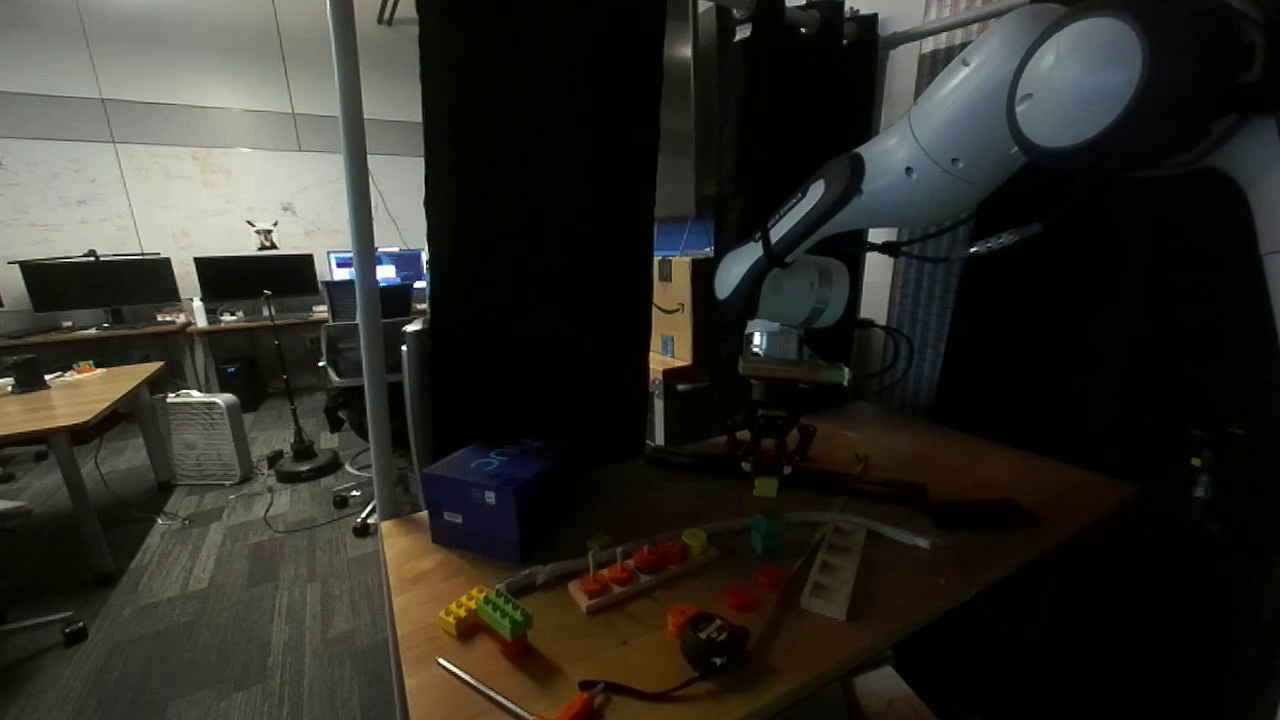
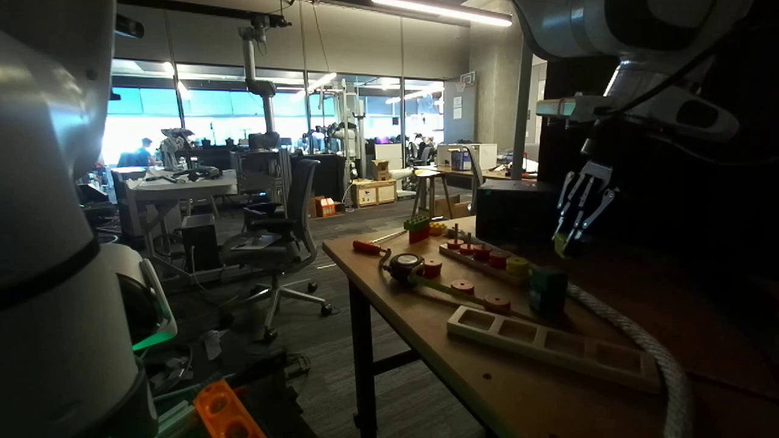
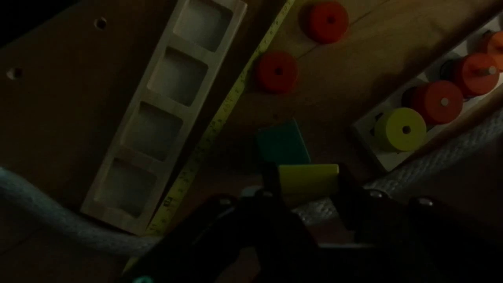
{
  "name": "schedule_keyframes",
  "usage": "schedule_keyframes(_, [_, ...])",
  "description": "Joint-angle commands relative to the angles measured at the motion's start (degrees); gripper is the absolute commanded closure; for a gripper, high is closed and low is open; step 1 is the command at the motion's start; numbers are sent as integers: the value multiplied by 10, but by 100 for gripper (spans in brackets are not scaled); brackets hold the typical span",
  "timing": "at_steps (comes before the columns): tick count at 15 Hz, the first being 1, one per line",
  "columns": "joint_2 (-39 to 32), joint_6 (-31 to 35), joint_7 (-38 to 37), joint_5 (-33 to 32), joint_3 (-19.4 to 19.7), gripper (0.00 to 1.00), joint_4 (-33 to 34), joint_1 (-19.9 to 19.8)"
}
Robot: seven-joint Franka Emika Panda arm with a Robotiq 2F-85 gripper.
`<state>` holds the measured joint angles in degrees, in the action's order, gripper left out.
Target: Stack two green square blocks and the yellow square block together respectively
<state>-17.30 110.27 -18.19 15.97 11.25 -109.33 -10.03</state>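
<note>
The yellow block [image 3: 308,182] is off the counter [image 1: 425,578], gripped in the hand [image 1: 767,468], whose fingers [image 3: 349,192] are closed in on two of its sides with only the block's width between them. Just below it the green blocks [image 1: 766,536] stand upright on the counter as one dim teal pile; any seam in it is too dark to make out. Both exterior views show a gap between block and pile, and in the wrist view the block overlaps the pile's edge. Beside the pile lies a pale wooden tray [image 3: 165,103] with four square compartments, the yellow blade [image 3: 223,111] of a tape measure [image 1: 713,645] running along its long side. One red disc [image 3: 275,79] lies just beside the blade, another [image 3: 326,29] near it, and a third [image 1: 681,617] beside the tape measure. Across from the tray, a peg board [image 3: 393,158] carries red and yellow discs, and a grey braided rope [image 2: 639,337] curves past both. Further out, in an exterior view, are green, yellow and red toy bricks [image 1: 505,615], an orange-handled tool [image 1: 577,707] and a blue box [image 1: 485,508]
</note>
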Motion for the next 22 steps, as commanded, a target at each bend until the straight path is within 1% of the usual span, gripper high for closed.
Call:
schedule_keyframes(1, [29,-22,-12,-11,-4,85,-20,5])
schedule_keyframes(11, [31,-42,-12,-11,-7,85,-39,8])
schedule_keyframes(22, [6,-51,-11,-10,-7,85,-20,6])
